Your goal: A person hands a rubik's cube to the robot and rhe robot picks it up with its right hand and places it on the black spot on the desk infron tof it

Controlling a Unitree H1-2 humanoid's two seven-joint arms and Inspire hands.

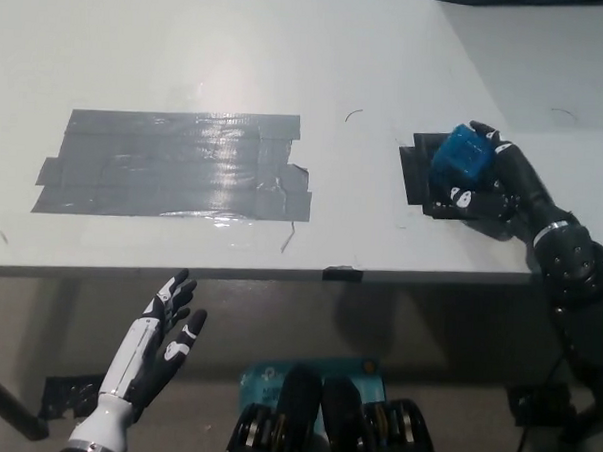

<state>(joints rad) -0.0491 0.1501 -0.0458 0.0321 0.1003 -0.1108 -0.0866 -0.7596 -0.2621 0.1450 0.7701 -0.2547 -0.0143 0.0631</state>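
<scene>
— Two hands in sight. Which one has the cube?
— Its right hand (491, 182), the black one, at about three o'clock — fingers wrapped round the blue rubik's cube (462, 157).
— And where's the cube sitting?
— Right over the black spot (418, 173) on the desk (239, 53); whether it touches down, I can't tell.
— The white one?
— Its left hand (165, 330) hangs below the desk edge at seven o'clock — fingers spread, holding nothing. A wide patch of grey tape (174, 164) lies at ten o'clock, well apart from the cube.
</scene>
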